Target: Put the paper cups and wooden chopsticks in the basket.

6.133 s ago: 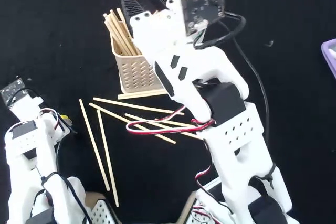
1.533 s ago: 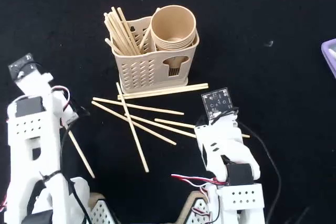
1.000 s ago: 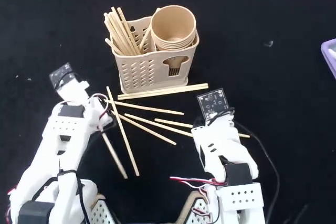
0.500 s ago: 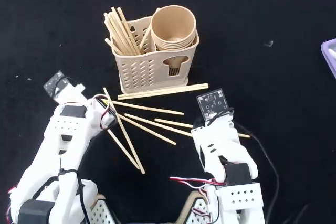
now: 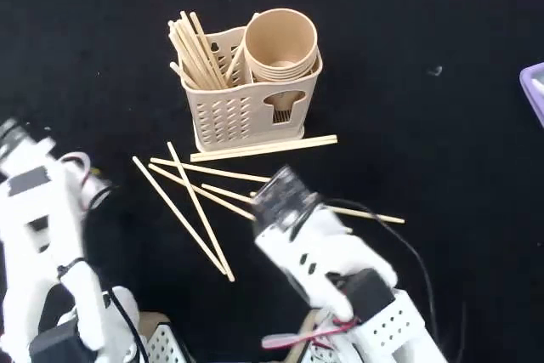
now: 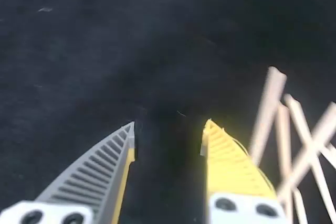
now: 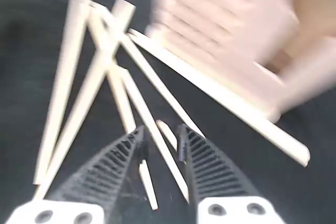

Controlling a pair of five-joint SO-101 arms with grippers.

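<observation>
**Cups stacked in the basket, loose chopsticks on the tabletop**

From the high view, the slatted beige basket point(image 5: 246, 112) stands upper centre on the black tabletop point(image 5: 442, 176). A nested stack of paper cups point(image 5: 280, 44) sits in its right compartment. A bundle of chopsticks point(image 5: 194, 50) leans upright in its left compartment. Two long sticks lie flat just beside the basket's front base. Below them, the loose chopsticks point(image 5: 197, 207) lie crossed over one another at centre frame. The left arm point(image 5: 38, 201) is at the lower left and the right arm point(image 5: 327, 257) at lower centre, its wrist over the crossed sticks. A purple object point(image 5: 534, 82) shows at the right edge.

The left wrist view gives the left hand point(image 6: 168, 127) partly open and holding nothing, with bare cloth between its jaws and stick ends point(image 6: 270, 109) off to one side.

The right wrist view gives the right hand point(image 7: 160, 132) parted by a narrow gap. It is low over the sticks, and one thin chopstick point(image 7: 157, 148) runs under the gap. The basket wall is blurred behind.
</observation>
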